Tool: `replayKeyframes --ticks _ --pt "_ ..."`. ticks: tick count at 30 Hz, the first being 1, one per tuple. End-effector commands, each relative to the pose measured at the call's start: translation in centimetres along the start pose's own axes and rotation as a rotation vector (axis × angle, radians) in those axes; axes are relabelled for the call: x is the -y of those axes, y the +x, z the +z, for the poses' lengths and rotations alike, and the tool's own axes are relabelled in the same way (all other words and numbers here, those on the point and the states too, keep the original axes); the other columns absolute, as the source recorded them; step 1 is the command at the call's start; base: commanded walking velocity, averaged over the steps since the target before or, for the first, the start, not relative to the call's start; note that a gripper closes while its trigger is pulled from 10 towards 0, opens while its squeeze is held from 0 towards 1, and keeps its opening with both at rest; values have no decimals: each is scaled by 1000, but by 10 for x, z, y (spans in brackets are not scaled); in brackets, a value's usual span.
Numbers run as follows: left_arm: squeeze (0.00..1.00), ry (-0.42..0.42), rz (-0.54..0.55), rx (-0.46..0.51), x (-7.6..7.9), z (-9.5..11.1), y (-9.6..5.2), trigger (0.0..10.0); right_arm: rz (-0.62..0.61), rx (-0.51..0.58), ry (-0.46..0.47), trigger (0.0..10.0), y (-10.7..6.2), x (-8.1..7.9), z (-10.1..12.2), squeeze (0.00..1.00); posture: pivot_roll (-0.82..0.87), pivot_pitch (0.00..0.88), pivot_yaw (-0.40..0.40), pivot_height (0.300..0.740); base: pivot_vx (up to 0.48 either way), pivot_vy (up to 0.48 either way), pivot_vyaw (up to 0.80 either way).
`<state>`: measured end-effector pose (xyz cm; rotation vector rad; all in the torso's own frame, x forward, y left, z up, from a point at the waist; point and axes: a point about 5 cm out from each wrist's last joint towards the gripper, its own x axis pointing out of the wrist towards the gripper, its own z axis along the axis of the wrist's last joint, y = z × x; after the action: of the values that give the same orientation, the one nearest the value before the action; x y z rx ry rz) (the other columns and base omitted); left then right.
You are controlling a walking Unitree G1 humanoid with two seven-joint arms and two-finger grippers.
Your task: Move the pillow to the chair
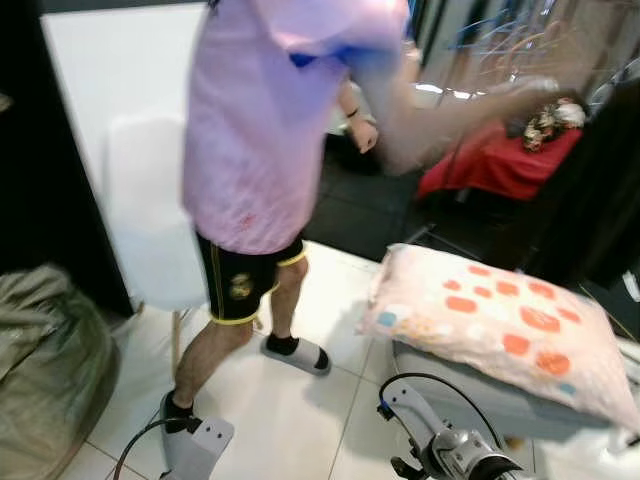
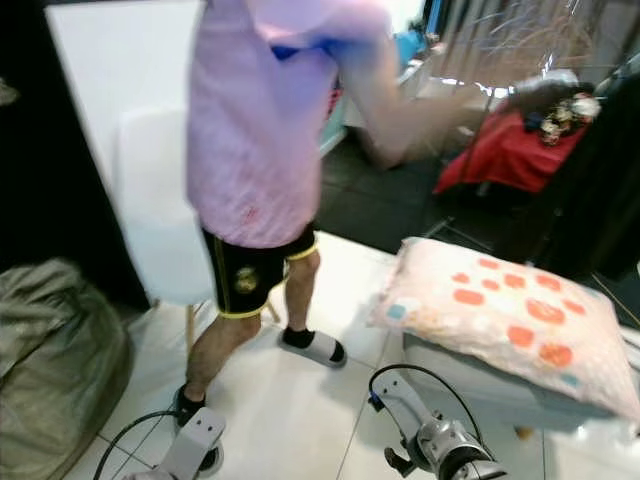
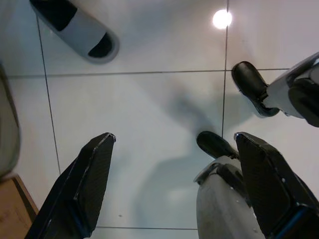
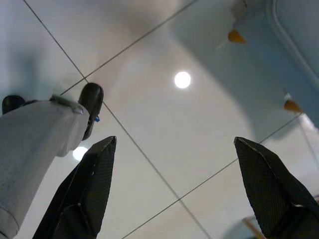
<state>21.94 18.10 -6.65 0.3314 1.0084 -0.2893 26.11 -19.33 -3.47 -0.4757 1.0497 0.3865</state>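
Note:
The pillow [image 1: 500, 325], pale pink with orange spots, lies on a grey-blue padded seat [image 1: 470, 390] at the right. A white chair [image 1: 150, 215] stands at the left against a white wall, partly hidden behind a person. Both silver arms hang low: the left arm [image 1: 195, 445] and the right arm [image 1: 450, 455] at the bottom edge. My left gripper [image 3: 173, 137] is open over white floor tiles, holding nothing. My right gripper [image 4: 174, 141] is open too, above the tiles beside the seat's base, well below the pillow.
A person in a pink shirt [image 1: 260, 130] and black shorts stands between chair and pillow, arm blurred. A grey slipper [image 3: 82, 30] lies on the floor. A green sack [image 1: 50, 370] sits at lower left. A red-covered table [image 1: 500, 160] stands behind.

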Motion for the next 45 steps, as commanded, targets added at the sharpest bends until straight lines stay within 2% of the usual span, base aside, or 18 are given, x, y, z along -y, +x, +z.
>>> replayKeyframes --ticks 1,38,45 --pt "0 16 -2 3 1 3 0 10000 -9 -10 -4 10000 -1 4 -1 0 -162 0 -48 740 0 0 -788" --pt "0 41 -8 -7 2 2 0 10000 -9 -7 9 10000 -1 3 -3 0 -143 0 -54 740 0 0 -784" --pt "0 40 -9 -8 2 2 0 10000 -15 -8 5 10000 -1 3 -3 0 -142 0 -55 740 0 0 0"
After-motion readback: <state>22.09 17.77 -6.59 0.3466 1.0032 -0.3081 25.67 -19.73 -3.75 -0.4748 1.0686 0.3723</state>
